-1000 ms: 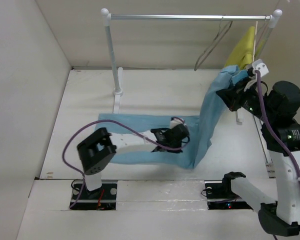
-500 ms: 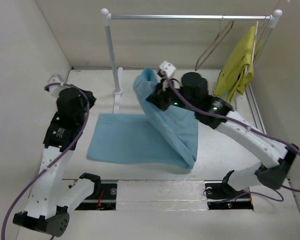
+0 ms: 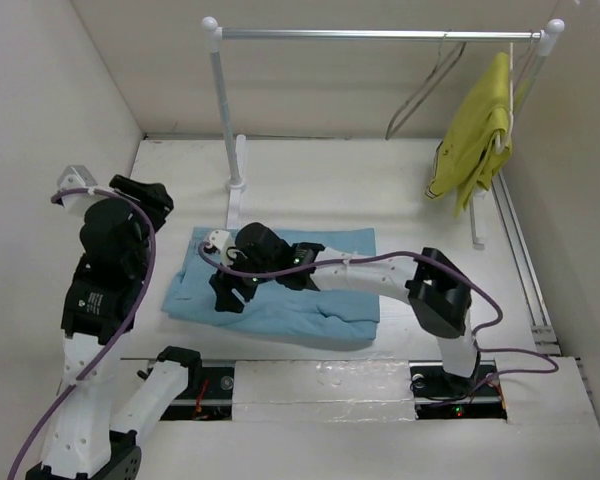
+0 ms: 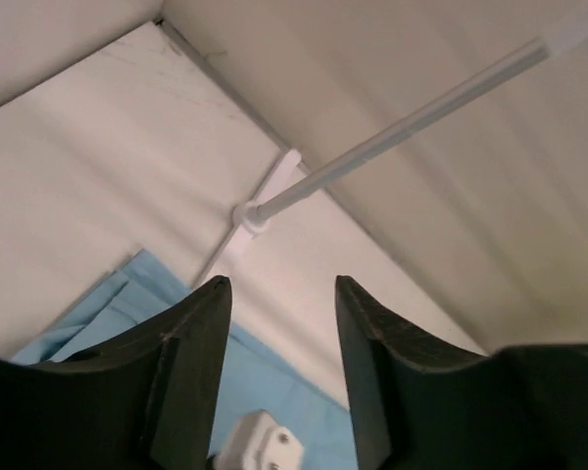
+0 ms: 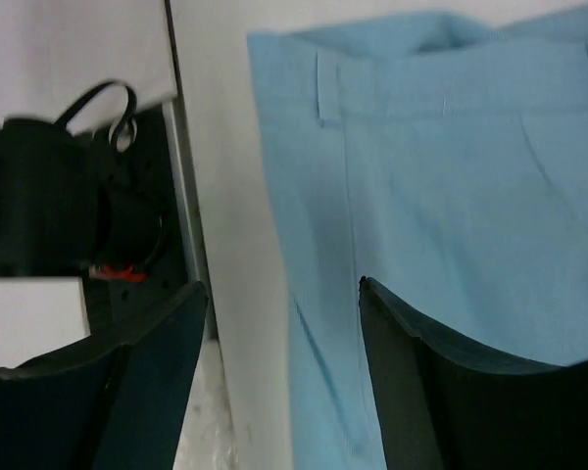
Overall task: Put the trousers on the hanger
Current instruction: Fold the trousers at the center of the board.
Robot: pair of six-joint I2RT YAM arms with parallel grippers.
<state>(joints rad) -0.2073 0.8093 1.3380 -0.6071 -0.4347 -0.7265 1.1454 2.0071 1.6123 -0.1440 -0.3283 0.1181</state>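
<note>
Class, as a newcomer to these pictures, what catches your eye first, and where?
The sky-blue trousers lie flat in the middle, with the right gripper open over their left end. On the rail, far right, hangs a yellow-green garment, beside an empty wire hanger.

White table (image 3: 330,195) — folded trousers (image 3: 290,312), rack foot (image 3: 236,186)

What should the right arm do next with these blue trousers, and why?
Probably close the right gripper on them. Its jaws stand open over the trousers, which lie folded flat on the table, and the wire hanger hangs bare on the rail, so straightening the trousers looks next.
</note>
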